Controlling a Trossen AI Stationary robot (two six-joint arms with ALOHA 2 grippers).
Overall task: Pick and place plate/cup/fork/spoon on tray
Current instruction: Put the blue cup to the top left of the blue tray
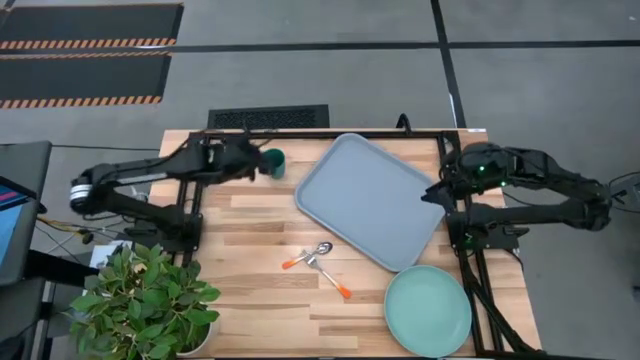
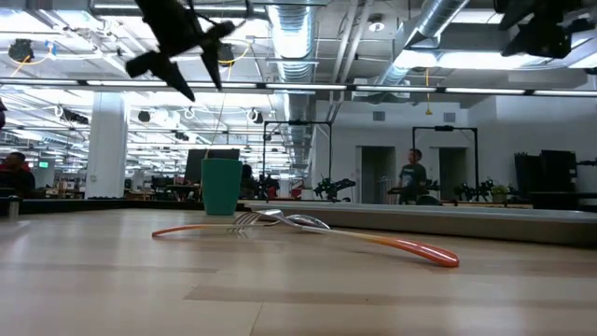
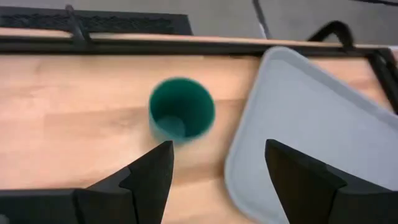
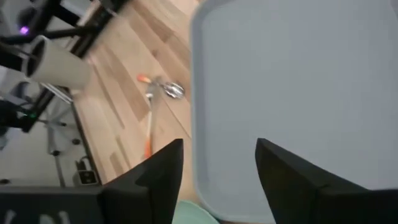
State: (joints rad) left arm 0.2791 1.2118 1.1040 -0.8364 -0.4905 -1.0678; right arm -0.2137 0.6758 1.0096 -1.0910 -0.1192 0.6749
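A: Left arm pose?

B: Stretched across the far side of the pale wooden surface (image 1: 250, 310). Left claw (image 3: 214, 165) hangs above the surface, fingers spread wide, holding nothing. The small dark green round cup (image 3: 181, 109) stands upright just ahead of its fingertips, apart from both, mouth up.

A: Tray relative to that claw?

B: The large light blue-grey rectangular tray (image 1: 372, 200) lies just beside the cup, on the side away from the left arm's base. One rounded corner shows right ahead of one left finger (image 3: 298, 180). Nothing on it.

A: Right arm?

B: Folded back near its base at the surface's right edge. Right claw (image 4: 217, 171) is raised over the tray's near edge, fingers wide apart, empty. Its wrist view looks past the tray's rim.

A: Cutlery?

B: Beyond the tray from the right claw, on bare wood: the small silver fork with orange handle (image 1: 330, 279) and the small silver spoon with orange handle (image 1: 306, 256), crossed and touching at the metal ends. Well apart from both claws.

A: Plate?

B: The large round pale mint-green plate (image 1: 428, 311) sits flat on the surface at the near right corner, near the tray's corner; a sliver of it shows beside the right claw's left finger at the bottom edge of the wrist view.
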